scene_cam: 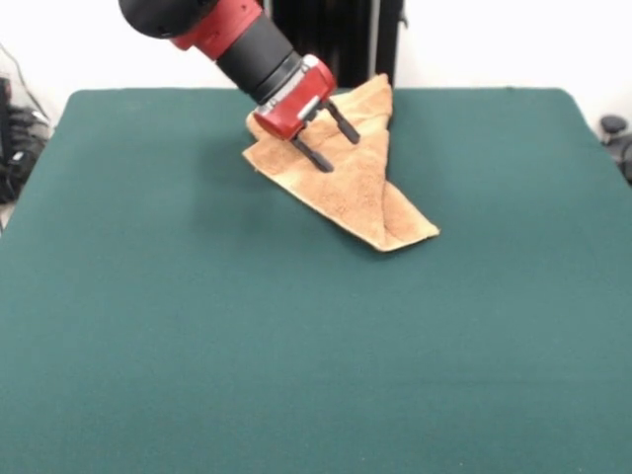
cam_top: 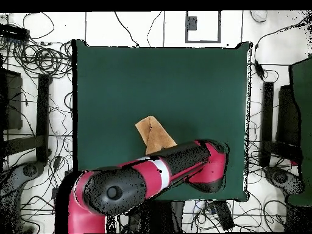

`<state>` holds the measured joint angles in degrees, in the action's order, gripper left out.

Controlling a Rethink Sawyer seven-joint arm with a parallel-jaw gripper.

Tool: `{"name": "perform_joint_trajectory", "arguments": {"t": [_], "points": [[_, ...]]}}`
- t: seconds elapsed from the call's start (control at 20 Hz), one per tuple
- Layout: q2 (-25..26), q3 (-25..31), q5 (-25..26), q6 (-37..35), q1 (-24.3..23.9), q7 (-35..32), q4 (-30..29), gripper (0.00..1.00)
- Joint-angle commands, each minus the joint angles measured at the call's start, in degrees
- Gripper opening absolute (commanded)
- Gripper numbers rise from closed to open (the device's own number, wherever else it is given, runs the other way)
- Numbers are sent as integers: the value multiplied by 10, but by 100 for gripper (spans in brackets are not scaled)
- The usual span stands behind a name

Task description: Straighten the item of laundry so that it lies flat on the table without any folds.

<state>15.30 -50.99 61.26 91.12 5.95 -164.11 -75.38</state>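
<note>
The item of laundry [scene_cam: 367,194] is an orange-tan towel, folded over itself into a rough triangle with a crease running down to its near corner. It lies on the green table [scene_cam: 197,326], towards the far middle. My gripper [scene_cam: 339,152] hangs tilted over the towel's far part. It is open, with its two black fingers [scene_cam: 314,155] apart and nothing between them. Whether the tips touch the cloth I cannot tell. In the overhead view, part of the towel [cam_top: 152,131] shows on the table [cam_top: 183,79]. The red and black arm [cam_top: 177,161] covers the rest of the towel and the gripper.
Cables and black stands [cam_top: 42,109] ring the table in the overhead view. More cables [scene_cam: 15,128] lie past the table's left edge in the front view, and a dark object [scene_cam: 614,128] sits past its right edge.
</note>
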Motion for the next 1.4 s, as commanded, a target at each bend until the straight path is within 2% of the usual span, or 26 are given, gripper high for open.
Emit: {"name": "perform_joint_trajectory", "arguments": {"t": [0.05, 0.2, 0.45, 0.75, 1.0, 1.15, 1.25, 1.4], "points": [[28, 121, -77, -80, -58, 100, 11, 100], [36, 129, -43, -61, -63, 87, 37, 100], [68, 137, 22, -46, -69, -5, 101, 100], [79, 141, 62, -37, -62, -51, 122, 100], [75, 144, 66, -64, -63, -59, 117, 100], [61, 107, 25, -158, -36, -1, 72, 100], [53, 96, 15, -180, -27, 13, 55, 100], [52, 98, 19, -178, -30, 7, 56, 100]]}}
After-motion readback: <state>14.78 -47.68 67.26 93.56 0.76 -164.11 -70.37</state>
